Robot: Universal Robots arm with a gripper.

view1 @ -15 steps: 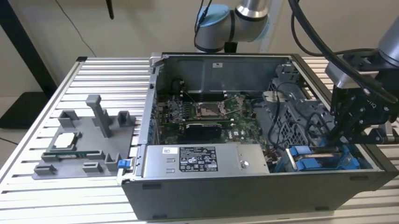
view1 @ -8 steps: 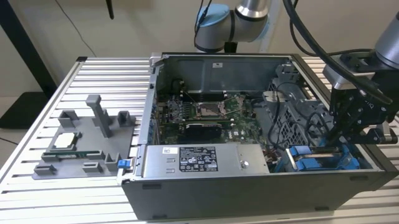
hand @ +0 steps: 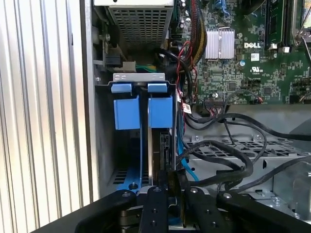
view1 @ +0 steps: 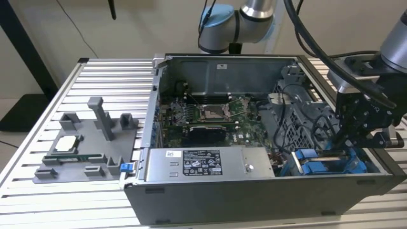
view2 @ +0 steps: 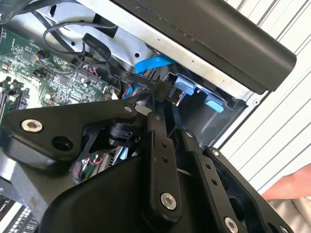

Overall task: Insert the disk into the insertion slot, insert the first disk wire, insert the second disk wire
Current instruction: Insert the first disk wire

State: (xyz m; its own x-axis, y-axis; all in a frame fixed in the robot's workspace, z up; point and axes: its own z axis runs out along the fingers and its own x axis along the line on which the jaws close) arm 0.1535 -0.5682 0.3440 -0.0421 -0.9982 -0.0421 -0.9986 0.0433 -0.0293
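The pincer [hand: 172,187], closed on what looks like a black disk wire plug [view2: 164,90], sits at the disk [hand: 158,145] lodged edge-on in the insertion slot [hand: 104,145].

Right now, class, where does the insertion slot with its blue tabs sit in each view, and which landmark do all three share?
Exterior view: insertion slot in the case's near corner, at the exterior view's right.
Second wrist view: its blue tabs tucked under the case's black rim.
First wrist view: two blue tabs side by side against the case wall.
Shared landmark: green motherboard.
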